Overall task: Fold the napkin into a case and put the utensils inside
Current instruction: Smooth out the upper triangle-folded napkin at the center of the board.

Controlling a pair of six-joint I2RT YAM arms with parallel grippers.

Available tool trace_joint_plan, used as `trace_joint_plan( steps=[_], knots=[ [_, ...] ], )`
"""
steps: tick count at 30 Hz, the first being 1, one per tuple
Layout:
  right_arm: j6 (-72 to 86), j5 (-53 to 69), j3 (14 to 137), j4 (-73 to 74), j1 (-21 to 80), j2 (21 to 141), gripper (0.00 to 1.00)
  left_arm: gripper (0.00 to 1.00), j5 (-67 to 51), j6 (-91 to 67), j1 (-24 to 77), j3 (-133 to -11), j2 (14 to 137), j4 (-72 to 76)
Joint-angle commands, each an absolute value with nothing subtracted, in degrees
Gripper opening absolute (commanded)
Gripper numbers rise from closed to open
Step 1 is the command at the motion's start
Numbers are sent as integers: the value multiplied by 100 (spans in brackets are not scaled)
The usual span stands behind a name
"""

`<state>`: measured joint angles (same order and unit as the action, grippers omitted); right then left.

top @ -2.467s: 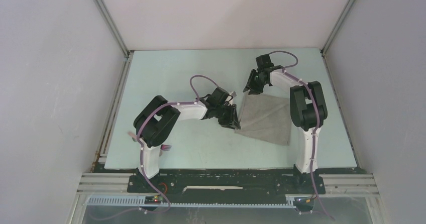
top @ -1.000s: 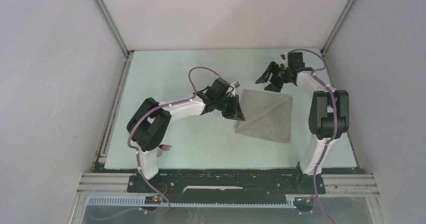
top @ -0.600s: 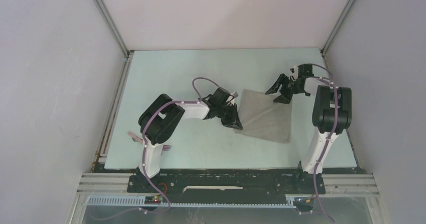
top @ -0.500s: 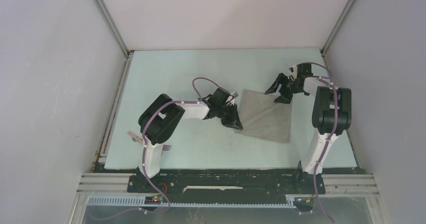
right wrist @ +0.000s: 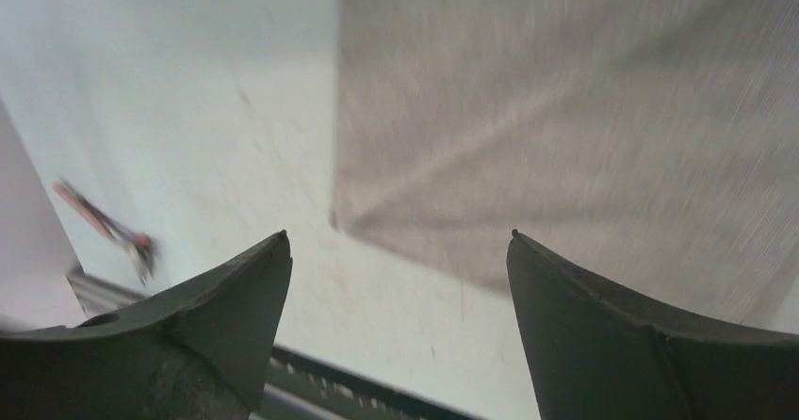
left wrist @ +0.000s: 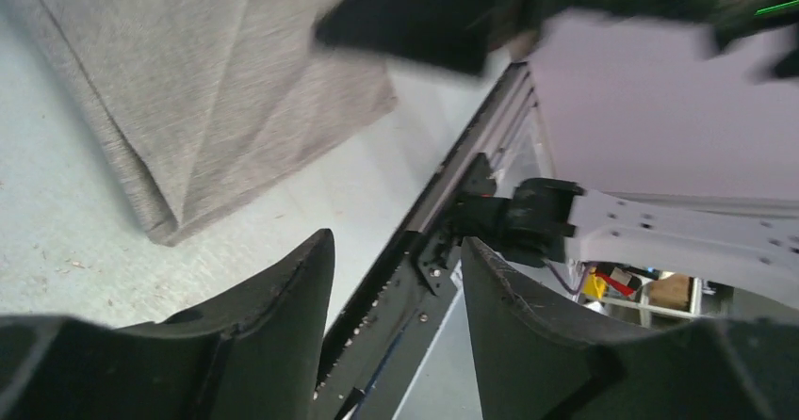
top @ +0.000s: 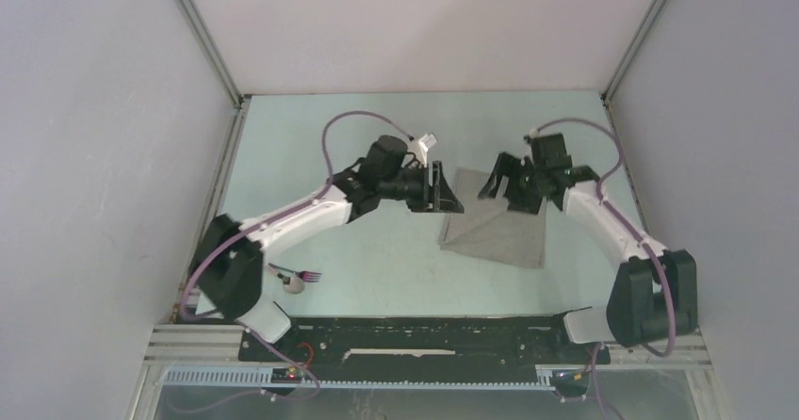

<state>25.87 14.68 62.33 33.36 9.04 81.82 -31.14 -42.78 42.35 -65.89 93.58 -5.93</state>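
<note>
The folding step is in hand, and the utensils wait their turn; the napkin (top: 499, 230) lies flat on the table (top: 377, 241), right of centre, already doubled into a layered four-sided shape with a diagonal crease showing in the left wrist view (left wrist: 188, 81). It reads as too broad to be the narrow case, so more folding is probably due.

The left gripper (top: 441, 190) hangs over the cloth's left edge; its jaws stand partly apart and nothing lies between them (left wrist: 396, 250). The right gripper (top: 510, 186) hovers above the far edge of the cloth; its jaws are spread wide and hold nothing (right wrist: 400, 241), with grey fabric filling the view below them.

The utensils (top: 299, 278) lie together near the left arm's base, well apart from the napkin; they show as a blurred streak at the left of the right wrist view (right wrist: 104, 222).

The next move likely calls for one gripper to come down on a free corner or edge, pinch only the layers meant to travel, and carry them across while the other pins the cloth; too deep a pinch would drag the whole stack and undo the crease.
</note>
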Motion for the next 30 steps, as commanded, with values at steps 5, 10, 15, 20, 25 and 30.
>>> trace_joint_plan(
  steps=[5,10,15,20,25,30],
  knots=[
    [3656,1732,4039,2525,513,6950,95,61,-2804,-3961,4253,-5802,7704,-1040],
    [3614,1617,3659,2446,-104,7237,94,62,-2665,-3877,4243,-5373,7138,-1221],
    [3729,1420,3267,2326,-615,7542,95,63,-2573,-3885,4235,-5088,6616,-1327],
    [3733,1531,3234,1990,-1105,8120,96,65,-2531,-3830,4181,-5049,6223,-1519],
    [3514,1209,3547,1915,-1494,8594,83,66,-2528,-3725,4126,-5106,5966,-1762],
    [3133,445,4244,2437,-1510,8616,84,66,-2569,-3679,4089,-5093,5814,-1895]
  ],
)
